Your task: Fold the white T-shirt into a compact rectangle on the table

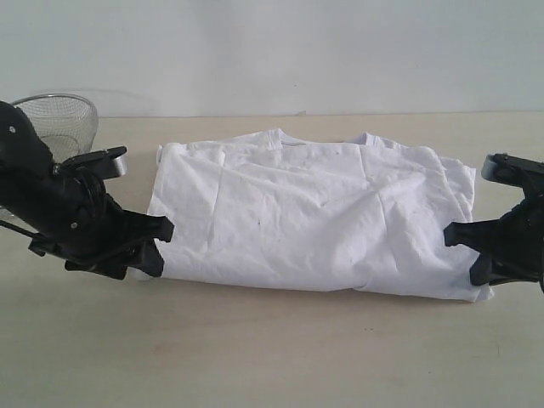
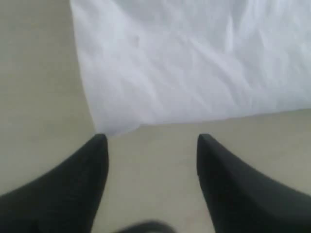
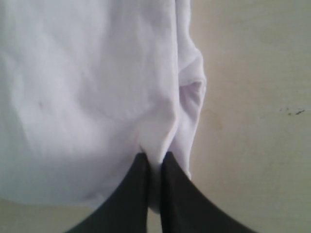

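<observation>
Shirt (image 1: 306, 221) lies flat mid-table (image 1: 255, 365), plain side up, collar at the far edge. It's already a wide rectangle with the sleeves turned in. My read: partway through, next fold is across the width.

Right claw (image 3: 154, 159): tips together, clamped on a pinch of cloth at the right near corner. Fabric bunches into a ridge right at the tips. The grip looks thin, so it may have caught only the top layers.

Left claw (image 2: 151, 141): fingers apart, holding nothing, low over bare table with the left near corner just ahead of one tip. Placement makes sense: both near corners get held so the edge lifts evenly. The left one needs to go forward and close before any lift, or the shirt will skew.

Poor visibility:
- Left wrist view is soft; the tip looks just short of the cloth, not touching, but I can't be sure.
- No lettering or neck tag visible.
- Layer count under the top sheet is hidden.
- Right arm is cut off by the frame edge.
- Basket (image 1: 59, 119) is partly behind the left arm.
</observation>
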You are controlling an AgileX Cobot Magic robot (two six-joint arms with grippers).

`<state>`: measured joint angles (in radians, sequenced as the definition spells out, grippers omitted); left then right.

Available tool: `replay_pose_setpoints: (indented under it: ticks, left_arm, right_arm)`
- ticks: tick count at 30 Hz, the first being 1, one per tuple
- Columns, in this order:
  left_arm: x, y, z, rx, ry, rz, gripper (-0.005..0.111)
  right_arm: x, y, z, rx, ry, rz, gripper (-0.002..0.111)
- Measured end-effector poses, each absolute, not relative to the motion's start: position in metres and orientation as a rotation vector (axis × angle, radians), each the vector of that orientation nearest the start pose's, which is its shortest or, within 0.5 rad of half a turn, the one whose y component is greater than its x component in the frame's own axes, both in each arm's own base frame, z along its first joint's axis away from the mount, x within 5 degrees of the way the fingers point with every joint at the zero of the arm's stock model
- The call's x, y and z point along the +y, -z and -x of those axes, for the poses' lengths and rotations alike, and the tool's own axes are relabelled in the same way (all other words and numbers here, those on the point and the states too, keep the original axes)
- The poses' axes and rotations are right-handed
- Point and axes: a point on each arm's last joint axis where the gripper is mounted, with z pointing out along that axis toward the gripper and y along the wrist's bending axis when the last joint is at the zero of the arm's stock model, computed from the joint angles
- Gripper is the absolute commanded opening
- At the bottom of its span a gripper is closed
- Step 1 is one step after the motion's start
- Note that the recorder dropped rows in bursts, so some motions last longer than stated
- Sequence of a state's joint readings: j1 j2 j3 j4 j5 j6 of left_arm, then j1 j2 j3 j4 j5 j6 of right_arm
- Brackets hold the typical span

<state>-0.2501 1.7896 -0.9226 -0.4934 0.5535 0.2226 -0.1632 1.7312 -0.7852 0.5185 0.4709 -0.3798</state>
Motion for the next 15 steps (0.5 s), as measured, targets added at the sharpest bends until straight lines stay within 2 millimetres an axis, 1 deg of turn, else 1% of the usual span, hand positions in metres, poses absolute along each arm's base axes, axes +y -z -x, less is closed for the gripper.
replay_pose_setpoints:
  ticks: [5, 13, 15]
  left_arm:
    - [-0.0965, -0.1442, -0.3087, 2.831, 0.375, -0.08, 0.058]
    - [-0.0961, -0.1453, -0.3127, 2.788, 0.368, -0.054, 0.058]
    - [-0.0964, -0.1391, -0.3133, 2.805, 0.367, -0.045, 0.058]
  right_arm:
    - [-0.0268, -0.1353, -0.2889, 2.807, -0.305, -0.308, 0.0]
    - [-0.0264, -0.1355, -0.2894, 2.8, -0.314, -0.321, 0.0]
    - [-0.0264, -0.1355, -0.2894, 2.8, -0.314, -0.321, 0.0]
